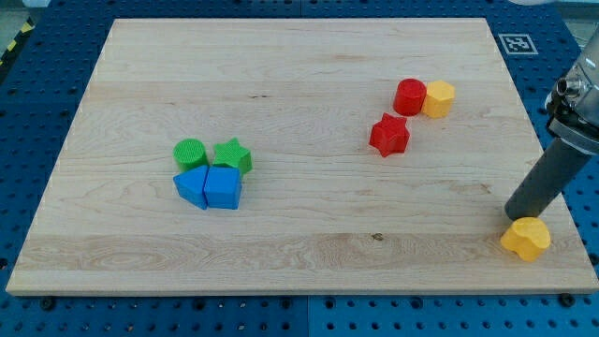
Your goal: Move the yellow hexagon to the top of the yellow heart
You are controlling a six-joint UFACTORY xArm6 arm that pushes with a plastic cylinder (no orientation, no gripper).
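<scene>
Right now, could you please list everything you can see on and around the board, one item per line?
wooden board: one, light wood, fills most of the view
yellow hexagon: one, yellow, upper right, touching the red cylinder's right side
red cylinder: one, red, upper right
red star: one, red, just below and left of the red cylinder
yellow heart: one, yellow, bottom right corner of the board
green cylinder: one, green, left of centre
green star: one, green, right of the green cylinder
blue blocks: two, blue, side by side under the green pair; exact shapes unclear
perforated table: one, blue, around the board
my tip: one dark rod, its end at the yellow heart's upper left edge
</scene>
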